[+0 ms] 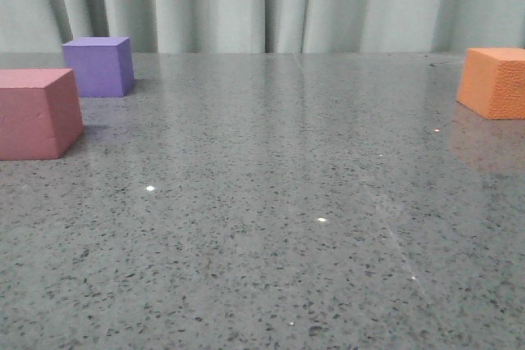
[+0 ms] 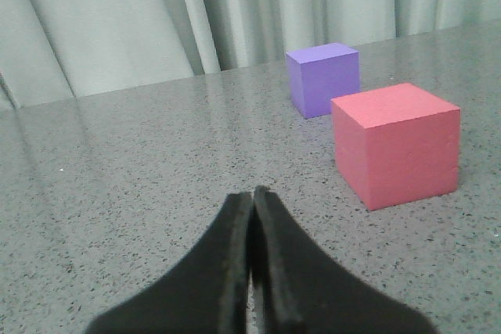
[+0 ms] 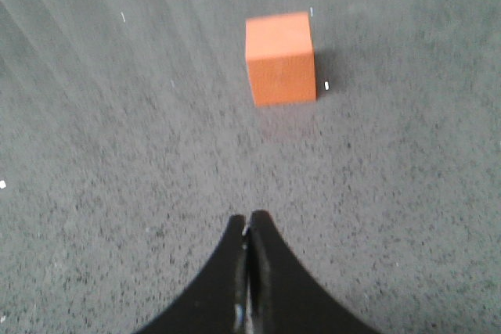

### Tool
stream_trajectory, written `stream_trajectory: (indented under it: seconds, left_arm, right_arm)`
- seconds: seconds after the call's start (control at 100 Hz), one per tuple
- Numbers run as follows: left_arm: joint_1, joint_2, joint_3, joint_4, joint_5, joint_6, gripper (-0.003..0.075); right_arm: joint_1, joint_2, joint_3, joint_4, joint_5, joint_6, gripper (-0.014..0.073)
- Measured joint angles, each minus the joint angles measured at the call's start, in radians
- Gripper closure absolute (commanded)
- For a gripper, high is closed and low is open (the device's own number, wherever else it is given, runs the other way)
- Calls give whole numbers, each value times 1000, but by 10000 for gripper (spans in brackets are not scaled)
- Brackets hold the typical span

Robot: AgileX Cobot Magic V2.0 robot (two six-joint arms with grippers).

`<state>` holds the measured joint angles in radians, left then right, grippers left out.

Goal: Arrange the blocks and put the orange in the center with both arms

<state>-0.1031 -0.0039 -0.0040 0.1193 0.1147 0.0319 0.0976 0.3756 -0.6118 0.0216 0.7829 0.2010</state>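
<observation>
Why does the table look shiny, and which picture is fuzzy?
Front view: the speckled grey table mirrors the curtain and the orange foam cube as pale streaks. Right wrist view: everything is a bit blurred. Left wrist view: sharp, with the pink-red foam cube crisp.

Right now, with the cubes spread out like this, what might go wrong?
Both grippers, left and right, are shut, so they must open or they would just shove a cube. The orange cube sits at the table's far right, a long carry to center. The pink-red cube and purple cube sit close together; one could get bumped.
</observation>
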Motion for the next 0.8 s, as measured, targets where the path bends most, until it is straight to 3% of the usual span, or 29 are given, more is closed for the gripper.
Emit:
stream_trajectory:
  seconds: [0.32, 0.42, 0.62, 0.8]
  left_arm:
    - [0, 0, 0, 0, 0, 0, 739]
    - [0, 0, 0, 0, 0, 0, 739]
    - [0, 0, 0, 0, 0, 0, 739]
    - [0, 0, 0, 0, 0, 0, 739]
  right_arm:
    - [0, 364, -165, 0, 36, -3, 624]
    - [0, 417, -175, 0, 24, -3, 476]
    - [0, 441, -177, 0, -79, -5, -80]
    - [0, 466, -218, 0, -156, -31, -52]
